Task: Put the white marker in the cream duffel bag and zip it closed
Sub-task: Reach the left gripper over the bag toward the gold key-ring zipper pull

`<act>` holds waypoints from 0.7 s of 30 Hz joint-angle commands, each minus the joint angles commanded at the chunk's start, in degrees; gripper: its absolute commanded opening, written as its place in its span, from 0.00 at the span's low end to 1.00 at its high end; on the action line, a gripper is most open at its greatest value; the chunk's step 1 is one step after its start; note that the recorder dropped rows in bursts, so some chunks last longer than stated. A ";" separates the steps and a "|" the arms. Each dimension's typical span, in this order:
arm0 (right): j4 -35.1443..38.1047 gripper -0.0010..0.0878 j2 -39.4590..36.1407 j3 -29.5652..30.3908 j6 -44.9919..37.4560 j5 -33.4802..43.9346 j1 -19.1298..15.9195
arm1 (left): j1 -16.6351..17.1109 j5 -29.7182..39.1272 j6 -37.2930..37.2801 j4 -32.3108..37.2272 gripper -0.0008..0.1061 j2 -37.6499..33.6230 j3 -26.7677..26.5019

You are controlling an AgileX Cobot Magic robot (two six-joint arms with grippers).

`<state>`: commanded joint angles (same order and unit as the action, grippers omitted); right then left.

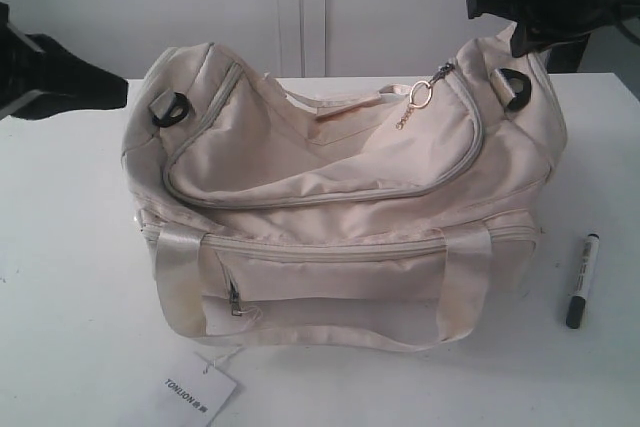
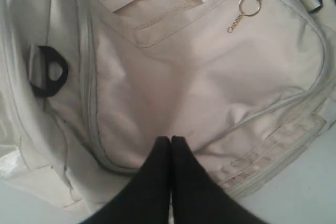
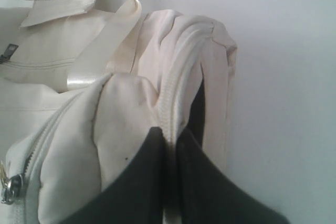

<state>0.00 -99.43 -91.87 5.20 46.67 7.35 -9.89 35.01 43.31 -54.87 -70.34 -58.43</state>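
**Early stage, bag not yet opened.** The right gripper (image 3: 169, 132) is pinching the end seam of the cream duffel bag (image 1: 340, 197). The left gripper (image 2: 170, 140) is hovering off the bag's left end, fingers pressed together and empty. The white marker (image 1: 582, 280) is lying outside the bag, near the pinched end. The next move is probably calling for the zipper pull (image 1: 441, 73) to be drawn along the top.

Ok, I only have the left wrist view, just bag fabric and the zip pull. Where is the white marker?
Observer: The white marker lies on the table, beyond the cream duffel bag's right-arm end, clear of it.
Operator: And the right hand?
Observer: The right hand is pinched shut on the zip ridge at that end of the bag.
Operator: Anything else on the table?
Observer: A white paper tag lies in front of the bag.
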 joint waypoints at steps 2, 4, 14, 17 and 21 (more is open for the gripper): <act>0.00 0.01 0.00 0.00 0.00 0.00 0.00 | -1.51 0.14 1.24 -0.44 0.01 -3.04 -2.26; 0.00 0.01 0.00 0.00 0.00 0.00 0.00 | -3.64 0.23 2.03 -0.57 0.01 -6.51 -4.99; 0.00 0.01 0.00 0.00 0.00 0.00 0.00 | -10.33 -0.17 5.55 -2.13 0.01 -19.59 -17.01; 0.00 0.01 0.00 0.00 0.00 0.00 0.00 | -11.77 -0.17 6.66 -2.46 0.01 -22.80 -19.87; 0.00 0.01 0.00 0.00 0.00 0.00 0.00 | -13.33 -0.69 10.71 -5.39 0.01 -26.49 -23.20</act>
<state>0.00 -99.43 -91.87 5.20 46.67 7.35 -23.21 34.31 54.03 -60.26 -96.83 -81.63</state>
